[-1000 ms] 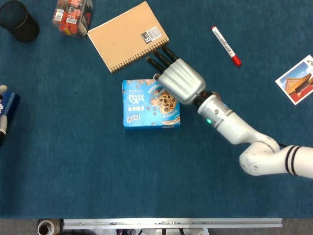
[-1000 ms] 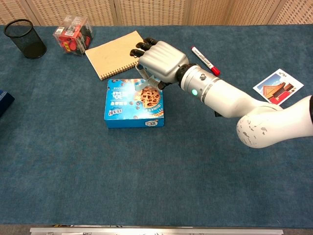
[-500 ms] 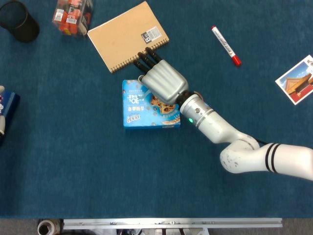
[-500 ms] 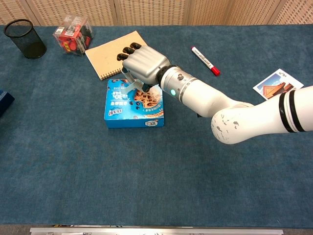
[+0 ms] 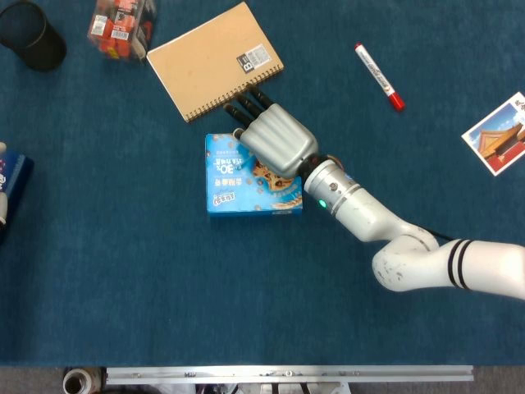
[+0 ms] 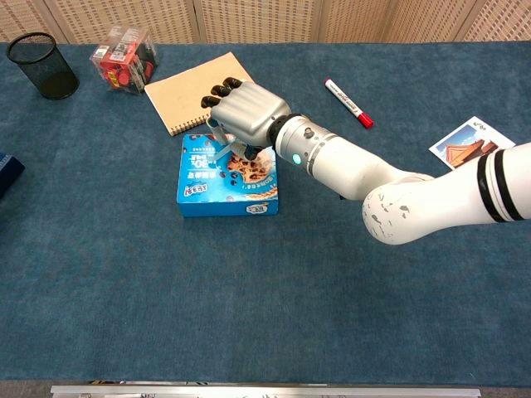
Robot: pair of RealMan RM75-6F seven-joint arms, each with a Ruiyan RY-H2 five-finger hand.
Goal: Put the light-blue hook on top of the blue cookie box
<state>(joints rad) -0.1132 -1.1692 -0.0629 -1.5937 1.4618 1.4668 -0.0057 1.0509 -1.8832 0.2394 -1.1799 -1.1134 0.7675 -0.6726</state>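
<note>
The blue cookie box (image 5: 234, 182) (image 6: 207, 184) lies flat on the blue cloth, just below the notebook. My right hand (image 5: 275, 139) (image 6: 245, 116) hovers over the box's upper middle, knuckles up and fingers curled down. It pinches the light-blue hook (image 6: 222, 148), which hangs under the fingers and touches or nearly touches the box lid. The head view hides the hook under the hand. My left hand shows only at the left edge of the head view.
A brown spiral notebook (image 5: 215, 59) lies just behind the box. A red marker (image 5: 379, 76) and a picture card (image 5: 497, 133) lie to the right. A black mesh cup (image 5: 31, 34) and a red-filled clear box (image 5: 120, 26) stand far left. A dark-blue object (image 5: 15, 176) sits at the left edge.
My right hand carried the hook leftward from the box's right corner to over its lid. Over the last half second it barely shifted.
</note>
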